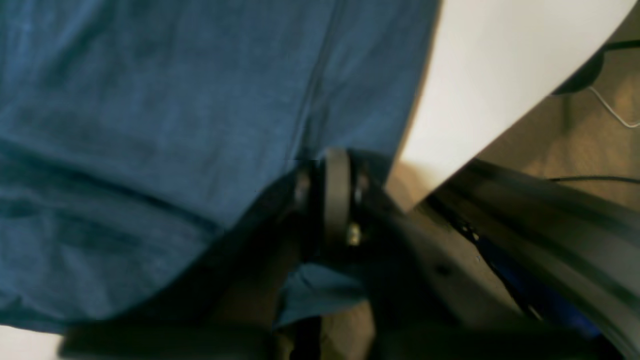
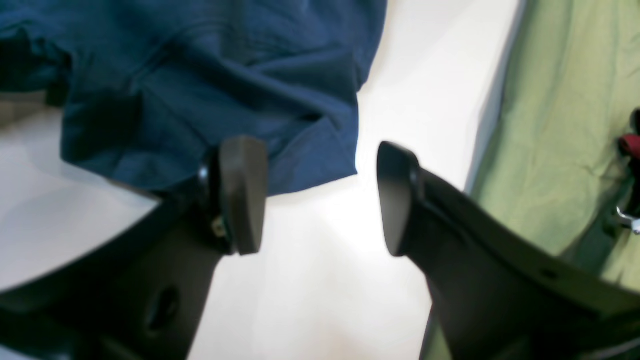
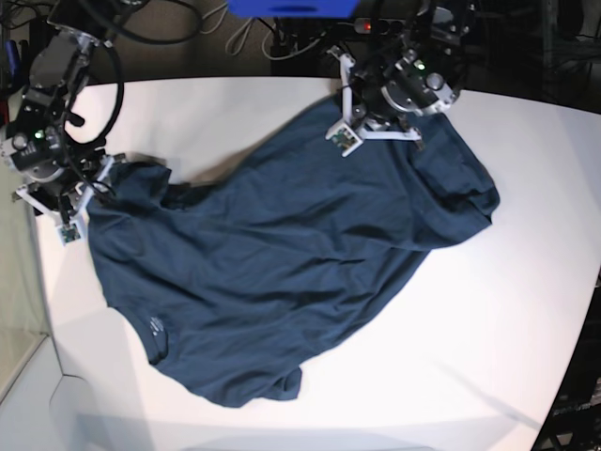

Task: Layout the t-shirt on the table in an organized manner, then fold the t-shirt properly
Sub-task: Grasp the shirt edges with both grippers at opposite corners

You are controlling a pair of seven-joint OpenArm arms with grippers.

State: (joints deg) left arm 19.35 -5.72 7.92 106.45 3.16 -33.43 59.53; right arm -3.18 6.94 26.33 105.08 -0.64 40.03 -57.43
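The dark blue t-shirt (image 3: 282, 263) lies spread but wrinkled and slanted across the white table (image 3: 488, 310). My left gripper (image 3: 344, 133) is at the shirt's far edge. In the left wrist view its fingers (image 1: 337, 192) are pressed together on a fold of the t-shirt (image 1: 150, 125), with a bit of cloth showing below them. My right gripper (image 3: 66, 221) hovers at the shirt's left corner. In the right wrist view the right gripper (image 2: 320, 200) is open over the bare table (image 2: 310, 280), and the t-shirt (image 2: 210, 75) corner lies by its left finger (image 2: 242, 195).
Cables (image 3: 235, 28) run behind the table's far edge. A green cloth (image 2: 560, 125) lies beyond the table edge in the right wrist view. Brown carpet (image 1: 590, 150) shows past the table's curved edge (image 1: 525, 105).
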